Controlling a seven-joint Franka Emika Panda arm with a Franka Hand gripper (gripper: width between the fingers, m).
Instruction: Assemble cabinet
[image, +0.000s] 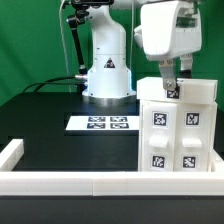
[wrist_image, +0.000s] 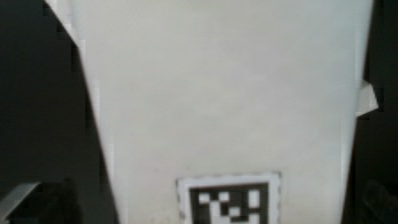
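Note:
The white cabinet (image: 180, 128) stands upright at the exterior view's right, with several black-and-white tags on its front face. My gripper (image: 170, 84) comes down over the middle of its top, where a small tag (image: 172, 92) shows just under the fingers. In the wrist view a long white cabinet panel (wrist_image: 214, 100) fills the picture and a tag (wrist_image: 228, 200) on it lies between my dark fingers (wrist_image: 32, 203). The jaws stand on either side of the panel and are open. Any contact is hidden.
The marker board (image: 101, 123) lies flat on the black table near the middle. The robot base (image: 107, 70) stands behind it. Low white border rails (image: 60, 183) run along the front and the left side (image: 10, 152). A green backdrop is behind.

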